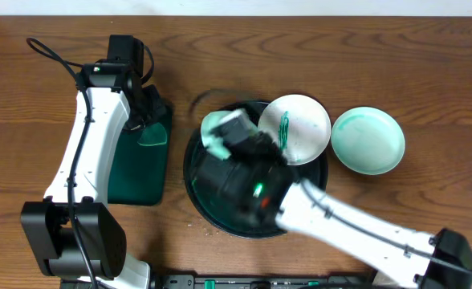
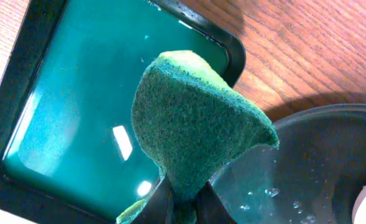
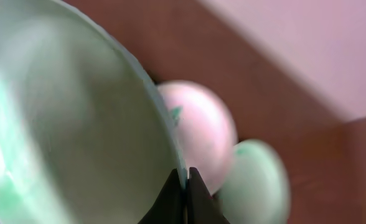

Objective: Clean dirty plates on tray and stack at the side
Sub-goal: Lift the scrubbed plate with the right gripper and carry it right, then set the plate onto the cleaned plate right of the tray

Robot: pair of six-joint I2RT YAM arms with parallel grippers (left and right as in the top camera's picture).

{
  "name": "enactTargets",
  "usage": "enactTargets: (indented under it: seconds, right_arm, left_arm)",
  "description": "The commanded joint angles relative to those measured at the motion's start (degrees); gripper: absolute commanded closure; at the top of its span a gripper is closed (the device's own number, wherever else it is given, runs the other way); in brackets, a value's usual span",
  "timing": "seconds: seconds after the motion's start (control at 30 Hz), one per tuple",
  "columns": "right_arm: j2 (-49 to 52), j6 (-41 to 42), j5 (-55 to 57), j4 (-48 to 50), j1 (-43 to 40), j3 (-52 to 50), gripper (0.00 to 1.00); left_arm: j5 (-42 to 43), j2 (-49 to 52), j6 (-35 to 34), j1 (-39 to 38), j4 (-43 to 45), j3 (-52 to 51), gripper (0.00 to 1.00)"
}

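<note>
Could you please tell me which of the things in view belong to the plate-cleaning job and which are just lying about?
Job: held plate in the right tool; smeared plate; third plate on the table; black tray; sponge in the left tool; green tray.
Lying about: only the cable.

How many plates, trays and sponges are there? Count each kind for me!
Plates: 3 (held plate, smeared plate, plate on the table)
Trays: 2 (round black tray, green tray)
Sponges: 1 (sponge)
Total: 6
</note>
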Motion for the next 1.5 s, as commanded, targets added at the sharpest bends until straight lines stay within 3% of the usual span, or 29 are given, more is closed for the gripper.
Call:
enactTargets:
  seconds: [0.0,0.2,0.3,0.53,0.7,0.9,1.2,1.33,1.47]
  right_arm:
    - [-0.9,3.0,-24.5,0.4,-10.2,1.2,0.99]
    - [-2.6,3.0,-51.8,0.0,-26.0,4.0,0.99]
    - [-4.1,3.0,-59.1,-1.3,-35.3,5.6,0.99]
    - [-5.6,4.3,-59.3,-7.3,-60.9,5.8,0.99]
    - [-4.9,3.8,-54.4,-8.7,-73.2,2.2,0.99]
    - [-4.3,2.7,-52.7,-6.0,-78.4,-5.3,0.99]
    - [-3.9,1.9,-50.6,7.3,-78.4,-20.5,0.98]
    - [-4.0,1.9,-51.0,10.6,-78.4,-21.4,0.74]
    - [-3.9,0.5,-56.0,10.5,-77.9,-18.8,0.67]
  left_arm:
    - [-0.5,-0.9,-1.4,0.2,0.0,1.3,0.93]
    - [-0.1,-0.9,-1.6,0.2,0.0,1.3,0.93]
    - [-0.1,-0.9,-1.6,0.1,0.0,1.3,0.93]
    - [-0.1,-0.9,-1.6,0.1,0.0,1.3,0.93]
    - [-0.1,-0.9,-1.5,0.1,0.0,1.3,0.93]
    - [-0.1,-0.9,-1.6,0.1,0.3,1.3,0.93]
    - [-0.1,-0.9,-1.6,0.1,0.7,1.3,0.93]
    - [-0.1,-0.9,-1.6,0.1,0.9,1.3,0.93]
    - [-0.1,-0.9,-1.6,0.1,1.3,1.3,0.93]
